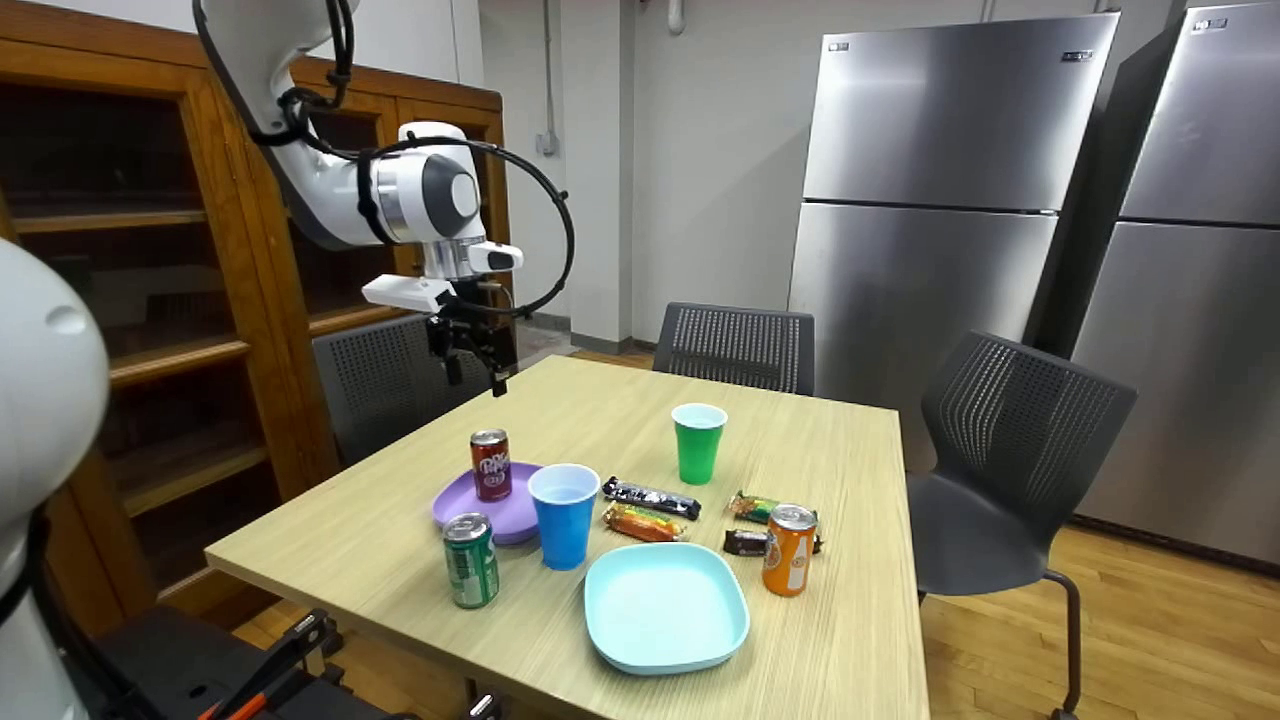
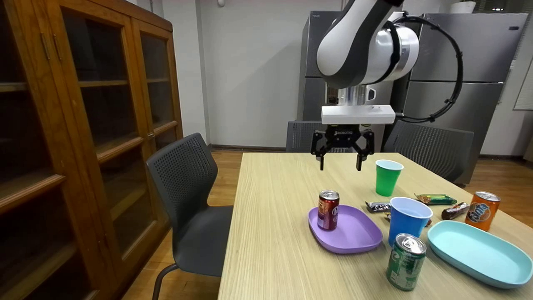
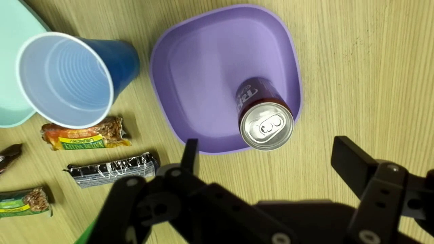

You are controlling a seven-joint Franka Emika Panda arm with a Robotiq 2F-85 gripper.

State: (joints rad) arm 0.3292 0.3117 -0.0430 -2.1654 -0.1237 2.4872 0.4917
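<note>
Jaws wide, empty. I judge the dark red can [image 3: 264, 114] on the purple plate [image 3: 208, 84] stiff, slick; best held mid-body.

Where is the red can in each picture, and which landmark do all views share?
In an exterior view: red can, left of centre, lower half.
In an exterior view: red can, right of centre, lower half.
Wrist view: red can, just right of centre.
Shared landmark: the purple plate under it.
</note>
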